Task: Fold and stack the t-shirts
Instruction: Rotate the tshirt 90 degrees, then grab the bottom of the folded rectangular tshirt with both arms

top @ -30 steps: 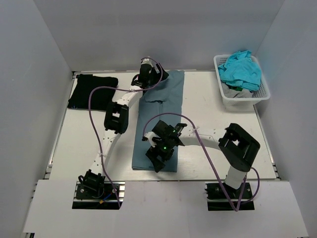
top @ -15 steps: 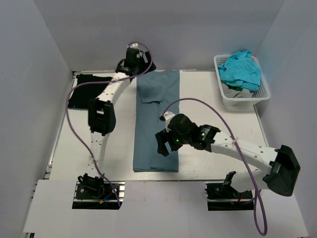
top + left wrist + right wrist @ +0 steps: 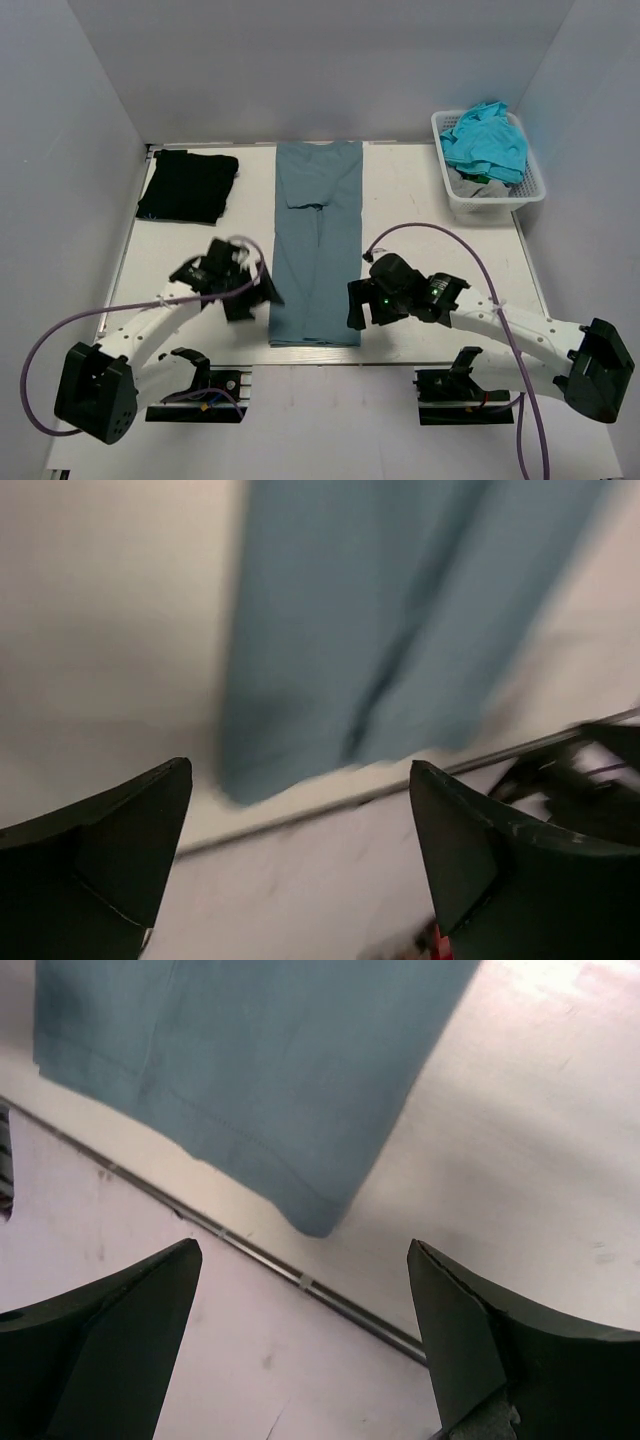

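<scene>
Now, my left gripper (image 3: pixel 258 298): wide, empty, left of the slate-blue trousers at their near hem, poised to pinch.
My right gripper (image 3: pixel 356 303): wide, empty, right of that hem, mirroring.

The long trousers are plain dusty slate-blue, with no print. The t-shirt at the far left (image 3: pixel 188 186) is plain black. The crumpled t-shirts (image 3: pixel 487 140) are bright turquoise, lying over grey cloth (image 3: pixel 480 187) in a white lattice basket (image 3: pixel 495 206). The worktop (image 3: pixel 430 190) is off-white. Both arms are white with black joints and purple cables. The fingers (image 3: pixel 110 850) are matte black.
</scene>
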Action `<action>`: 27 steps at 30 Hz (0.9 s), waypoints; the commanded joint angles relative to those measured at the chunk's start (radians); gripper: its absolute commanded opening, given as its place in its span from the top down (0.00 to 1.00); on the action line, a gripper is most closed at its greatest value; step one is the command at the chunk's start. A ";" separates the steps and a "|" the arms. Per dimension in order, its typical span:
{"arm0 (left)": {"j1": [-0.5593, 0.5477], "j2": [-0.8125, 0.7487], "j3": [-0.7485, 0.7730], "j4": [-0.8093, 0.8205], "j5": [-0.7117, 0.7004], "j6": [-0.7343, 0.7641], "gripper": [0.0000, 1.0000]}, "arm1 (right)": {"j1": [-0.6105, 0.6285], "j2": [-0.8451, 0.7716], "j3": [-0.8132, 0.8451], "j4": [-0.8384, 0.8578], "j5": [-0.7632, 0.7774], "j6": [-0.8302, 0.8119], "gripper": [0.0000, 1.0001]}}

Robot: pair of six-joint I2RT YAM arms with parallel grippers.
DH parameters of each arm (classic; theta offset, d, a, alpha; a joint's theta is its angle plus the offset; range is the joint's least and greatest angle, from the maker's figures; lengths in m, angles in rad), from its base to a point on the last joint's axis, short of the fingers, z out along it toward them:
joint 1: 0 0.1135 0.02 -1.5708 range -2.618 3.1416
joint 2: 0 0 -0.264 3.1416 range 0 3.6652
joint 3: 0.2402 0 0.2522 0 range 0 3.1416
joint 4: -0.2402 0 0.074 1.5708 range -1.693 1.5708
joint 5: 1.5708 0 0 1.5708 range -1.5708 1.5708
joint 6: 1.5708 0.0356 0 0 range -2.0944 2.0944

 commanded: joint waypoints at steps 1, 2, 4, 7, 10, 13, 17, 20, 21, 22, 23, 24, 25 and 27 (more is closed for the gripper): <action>-0.032 -0.094 -0.149 -0.093 0.115 -0.107 0.01 | -0.002 -0.007 -0.040 0.034 -0.107 0.057 0.10; -0.032 -0.107 -0.163 -0.104 0.105 -0.107 0.01 | -0.002 0.013 -0.045 0.040 -0.113 0.061 0.10; -0.060 -0.107 -0.177 -0.104 0.105 -0.107 0.01 | -0.003 0.047 -0.039 0.051 -0.133 0.054 0.10; -0.100 -0.046 -0.186 -0.104 0.082 -0.107 0.05 | -0.003 0.125 -0.026 0.057 -0.165 0.060 0.10; -0.132 0.023 -0.197 -0.084 0.043 -0.095 0.08 | -0.005 0.182 -0.040 0.097 -0.197 0.066 0.15; -0.153 0.066 -0.197 -0.046 0.017 -0.095 0.14 | -0.009 0.228 -0.034 0.109 -0.208 0.066 0.17; -0.173 0.096 -0.206 -0.024 -0.024 -0.095 0.27 | -0.017 0.291 -0.011 0.085 -0.213 0.064 0.26; -0.183 0.138 -0.215 0.016 -0.060 -0.104 0.36 | -0.021 0.323 -0.016 0.085 -0.227 0.046 0.37; -0.183 0.149 -0.215 0.028 -0.060 -0.104 0.38 | -0.023 0.341 -0.017 0.088 -0.230 0.040 0.39; -0.183 0.160 -0.215 0.051 -0.060 -0.104 0.45 | -0.026 0.349 -0.017 0.082 -0.231 0.040 0.41; -0.183 0.181 -0.215 0.051 -0.047 -0.104 0.47 | -0.031 0.354 -0.014 0.080 -0.233 0.037 0.43; -0.183 0.181 -0.215 0.051 -0.047 -0.104 0.49 | -0.032 0.357 -0.017 0.083 -0.236 0.037 0.47; -0.192 0.191 -0.224 0.051 -0.047 -0.115 0.51 | -0.034 0.367 -0.017 0.085 -0.234 0.029 0.47; -0.192 0.191 -0.238 0.060 -0.060 -0.126 0.55 | -0.040 0.374 -0.022 0.091 -0.222 0.028 0.48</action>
